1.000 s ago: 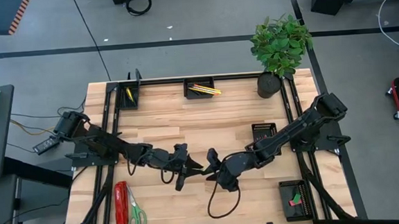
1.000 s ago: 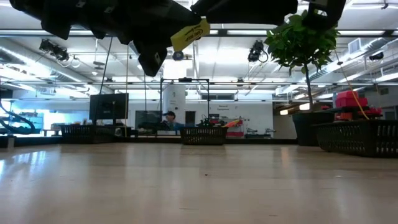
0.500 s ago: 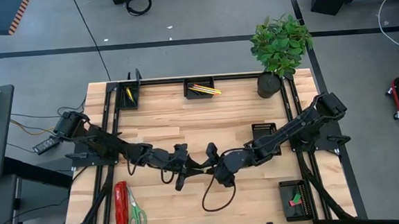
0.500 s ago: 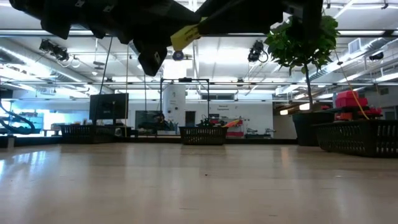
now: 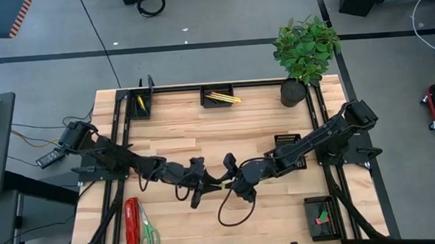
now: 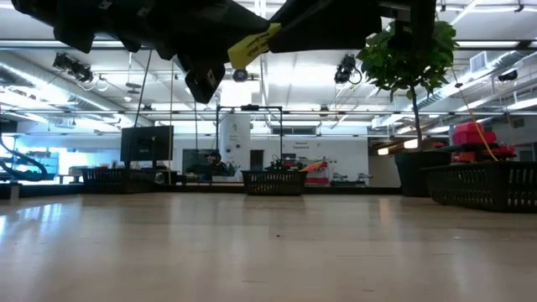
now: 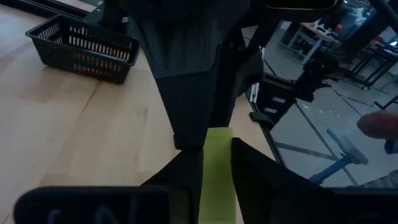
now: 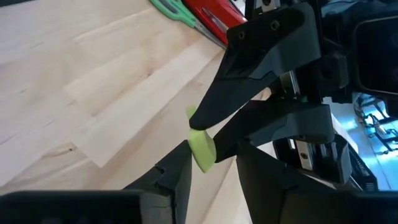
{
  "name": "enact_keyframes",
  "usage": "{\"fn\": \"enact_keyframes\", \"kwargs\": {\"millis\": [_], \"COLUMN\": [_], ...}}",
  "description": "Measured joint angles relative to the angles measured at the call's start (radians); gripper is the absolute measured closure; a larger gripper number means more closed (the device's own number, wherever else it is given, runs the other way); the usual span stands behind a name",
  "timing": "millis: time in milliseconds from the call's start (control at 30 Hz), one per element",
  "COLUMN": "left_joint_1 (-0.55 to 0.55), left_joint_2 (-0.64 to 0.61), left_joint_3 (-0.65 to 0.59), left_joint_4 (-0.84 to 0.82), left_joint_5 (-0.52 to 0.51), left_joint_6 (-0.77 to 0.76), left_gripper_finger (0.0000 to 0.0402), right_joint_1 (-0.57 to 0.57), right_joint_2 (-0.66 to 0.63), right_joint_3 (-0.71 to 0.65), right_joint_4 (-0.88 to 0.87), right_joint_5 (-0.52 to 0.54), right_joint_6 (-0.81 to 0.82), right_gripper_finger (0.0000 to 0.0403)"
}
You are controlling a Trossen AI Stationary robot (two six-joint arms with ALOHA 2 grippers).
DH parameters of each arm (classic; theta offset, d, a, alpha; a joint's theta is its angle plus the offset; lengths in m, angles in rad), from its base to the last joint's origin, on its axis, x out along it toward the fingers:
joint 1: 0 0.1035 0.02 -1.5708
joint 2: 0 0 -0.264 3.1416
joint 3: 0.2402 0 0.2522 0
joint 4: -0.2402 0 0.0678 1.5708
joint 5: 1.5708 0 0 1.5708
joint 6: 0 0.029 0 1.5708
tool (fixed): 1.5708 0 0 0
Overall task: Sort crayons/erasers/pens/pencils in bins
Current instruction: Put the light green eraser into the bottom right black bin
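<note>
**Jaws of both arms meet at one eraser, mid-table**

L gripper (image 5: 210, 181) has its jaws narrow, pinching a neon yellow-green eraser (image 7: 216, 168). The left wrist view shows the block squeezed between its two dark fingers (image 7: 186, 180). R gripper (image 5: 227, 174) faces it nose to nose. Its jaws are set either side of the same eraser, w/ a gap still showing on one side in the right wrist view, so not clamped. The eraser is up off the wood. In the low view it shows as a yellow slip high among the dark arm parts, w/ bare tabletop below.

No writing legible anywhere.

Around them, four black mesh bins:
- Far-edge bin (image 5: 220, 96) holds the pencils (image 5: 224, 98), yellow-orange, lying slantwise.
- Far-left bin (image 5: 141, 104) has a yellowish stick inside.
- Bin (image 5: 288, 143) lies by the R arm, contents not clear.
- Near-right bin (image 5: 320, 208) shows small red and green bits.

Potted plant (image 5: 306, 48) stands at the far-right corner. Red stapler (image 5: 132, 222) and green-handled scissors (image 5: 149, 234) lie side by side near the front-left edge — well clear of the grippers. A black cable (image 5: 234, 212) loops down from the R wrist over the wood.
</note>
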Motion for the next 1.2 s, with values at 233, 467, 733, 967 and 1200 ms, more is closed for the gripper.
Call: {"fn": "enact_keyframes", "kwargs": {"millis": [233,467,733,967,1200], "left_joint_1": [-0.001,-0.001,-0.001,0.001,0.001], "left_joint_2": [0.000,0.000,0.000,-0.002,-0.001], "left_joint_3": [0.000,0.000,0.000,0.002,0.001], "left_joint_4": [0.001,0.001,0.000,-0.136,-0.439], "left_joint_5": [0.001,0.004,0.000,-0.013,-0.038], "left_joint_6": [0.000,0.000,0.007,0.127,0.194], "left_gripper_finger": [0.0314,0.0317,0.0305,0.0302,0.0310], "right_joint_1": [0.002,0.002,0.010,0.083,0.210], "right_joint_2": [0.000,0.000,0.000,0.002,0.002], "right_joint_3": [0.000,0.000,0.000,0.000,0.000], "right_joint_4": [0.001,0.001,0.001,-0.101,-0.233], "right_joint_5": [-0.052,-0.073,-0.071,0.006,0.220], "right_joint_6": [0.002,0.002,0.002,0.031,0.070], "right_gripper_finger": [0.0318,0.0361,0.0364,0.0364,0.0364]}}
